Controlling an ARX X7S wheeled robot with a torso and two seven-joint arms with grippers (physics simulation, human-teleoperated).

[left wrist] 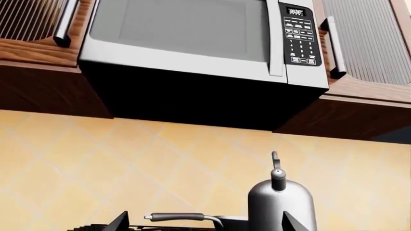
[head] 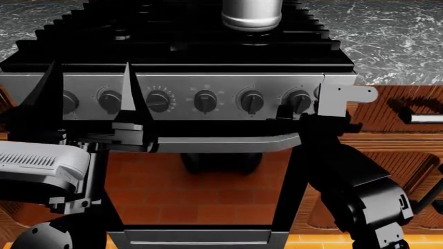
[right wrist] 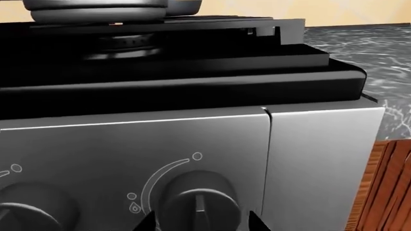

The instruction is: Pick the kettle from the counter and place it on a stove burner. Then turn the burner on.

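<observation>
- Kettle [head: 252, 14] — a silver-grey body standing upright on the black grates of the stove [head: 173, 54], over the front-right burner [right wrist: 123, 44]; only its lower part shows from the head view.
- From the left wrist view the kettle's upper part appears, knob and loop handle on top, with a long-handled pan [left wrist: 192, 219] just beside it on the grates.
- Above them hangs a microwave [left wrist: 192, 43] set between wooden cabinets, with a tan tiled wall behind.
- Bench [head: 387, 36] — dark marble-look worktop with white veins, flanking the stove on the right; the kettle is not on it.
- Left claw [head: 90, 93] — held in front of the control panel, its two dark fingers pointing up and spread wide, nothing between them.
- Right claw [right wrist: 201, 222] — close against the rightmost knob [right wrist: 198, 199] of the row; its fingertips stand either side of that knob, moderately spread, though contact cannot be told.
- Six round knobs line the steel panel, above the oven door handle [head: 229, 142].
</observation>
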